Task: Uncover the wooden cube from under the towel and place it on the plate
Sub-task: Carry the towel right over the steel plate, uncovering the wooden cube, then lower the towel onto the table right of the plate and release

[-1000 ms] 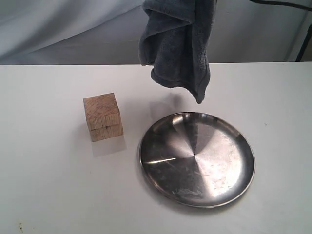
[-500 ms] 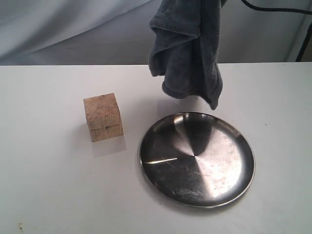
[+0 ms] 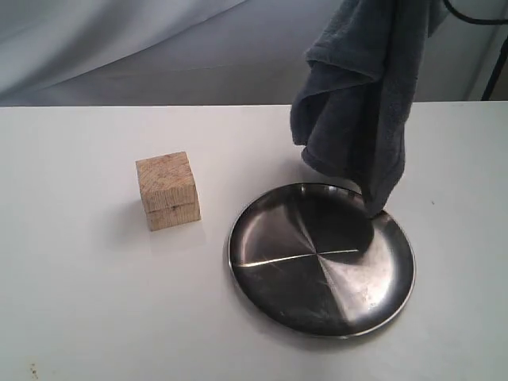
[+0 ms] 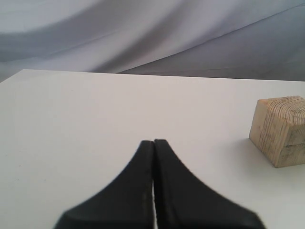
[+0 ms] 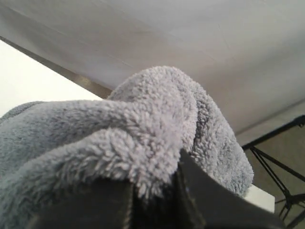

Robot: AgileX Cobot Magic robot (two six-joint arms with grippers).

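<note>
On the worktop (image 3: pixel 79 302) the wooden cube (image 3: pixel 167 190) stands bare and upright, left of the plate (image 3: pixel 302 278) and apart from it. My right hand (image 5: pixel 157 191) is clamped on a fold of the towel (image 3: pixel 361 119), which hangs bunched in the air with its lowest corner over the plate's far right side. My left hand (image 4: pixel 153 143) has its fingers pressed together on nothing, low over the worktop, with the cube off to one side of it. I judge the uncovering done and the towel in transit. Next I would drop the towel clear of the plate, not on it. Then the left hand must spread, square up to the cube's flat sides, grip it and carry it to the plate.
</note>
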